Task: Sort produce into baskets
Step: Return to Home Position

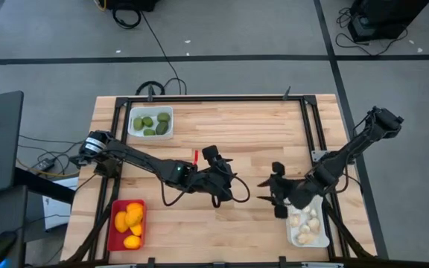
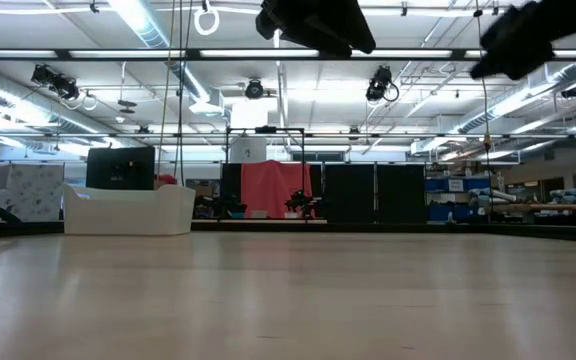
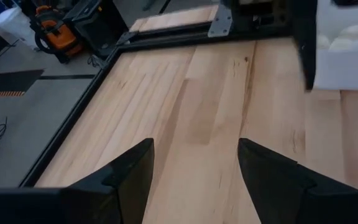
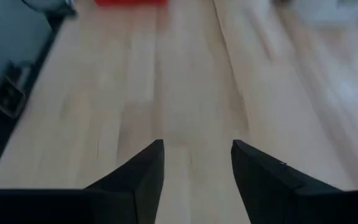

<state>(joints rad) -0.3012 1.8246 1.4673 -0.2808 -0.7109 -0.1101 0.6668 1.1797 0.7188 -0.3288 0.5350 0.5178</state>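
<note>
— Pincers?
— Left pincer (image 3: 194,146) and right pincer (image 4: 197,144) both released, empty, over the middle of the surface (image 1: 252,126).
— Garlic (image 1: 304,223)?
— Inside white tray (image 1: 307,245), right-edge corner, just beside right pincer. Probably only retreating now.

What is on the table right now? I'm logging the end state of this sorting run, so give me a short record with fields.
green fruits: in top white tray
yellow fruits: in red tray
garlic: in bottom white tray
left gripper: open, empty, over mid-table
right gripper: open, empty, beside bottom white tray
loose produce: none seen on table
</note>
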